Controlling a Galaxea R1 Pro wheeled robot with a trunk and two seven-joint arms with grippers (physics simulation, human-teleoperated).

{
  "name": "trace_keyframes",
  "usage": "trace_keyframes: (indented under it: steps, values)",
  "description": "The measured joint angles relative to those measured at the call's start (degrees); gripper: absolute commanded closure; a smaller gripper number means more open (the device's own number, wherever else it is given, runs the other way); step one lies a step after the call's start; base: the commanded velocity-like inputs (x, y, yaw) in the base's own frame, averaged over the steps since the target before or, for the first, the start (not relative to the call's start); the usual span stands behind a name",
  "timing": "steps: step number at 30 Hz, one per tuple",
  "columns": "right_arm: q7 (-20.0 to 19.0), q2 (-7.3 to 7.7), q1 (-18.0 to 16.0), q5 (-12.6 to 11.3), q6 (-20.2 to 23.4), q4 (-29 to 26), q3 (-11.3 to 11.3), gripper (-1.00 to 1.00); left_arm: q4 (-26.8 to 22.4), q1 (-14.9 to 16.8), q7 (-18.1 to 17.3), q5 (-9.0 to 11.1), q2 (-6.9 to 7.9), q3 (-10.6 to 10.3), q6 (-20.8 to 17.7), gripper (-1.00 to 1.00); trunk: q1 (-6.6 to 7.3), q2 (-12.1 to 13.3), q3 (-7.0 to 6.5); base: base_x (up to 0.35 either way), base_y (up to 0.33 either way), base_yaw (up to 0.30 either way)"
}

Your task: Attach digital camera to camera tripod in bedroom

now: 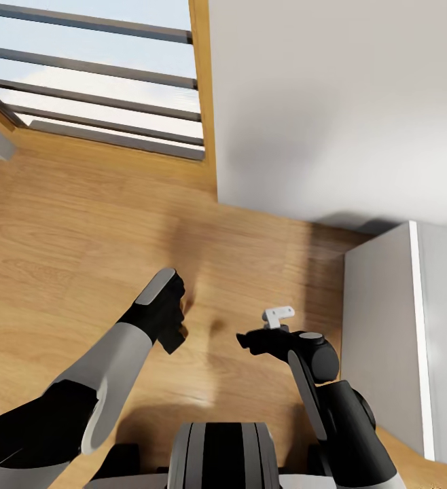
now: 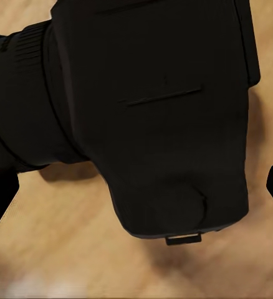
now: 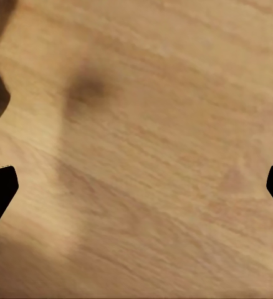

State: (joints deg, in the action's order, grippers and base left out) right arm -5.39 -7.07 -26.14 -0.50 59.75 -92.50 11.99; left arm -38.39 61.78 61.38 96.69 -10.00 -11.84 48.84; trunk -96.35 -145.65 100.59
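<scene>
Nearest us, our left tool is open over the digital camera on the wood floor. Our right tool hangs empty, fingers spread wide. Beyond stand a white cabinet, the grey wall and the window.

The camera (black, boxy, its ribbed lens barrel jutting sideways) rests on the wood floor near the window

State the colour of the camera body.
Black all over, clearest in the left wrist view: digital camera.
</scene>
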Motion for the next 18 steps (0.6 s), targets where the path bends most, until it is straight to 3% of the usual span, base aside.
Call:
trace_keyframes:
  steps: [18]
  values:
    - [-0.21,0.28,-0.02,-0.02,0.0,0.0,-0.1,-1.0,0.0,-0.04,0.0,0.0,0.0,-0.03,0.0,-1.0,-0.05,-0.03,0.45,0.0,0.0,0.0]
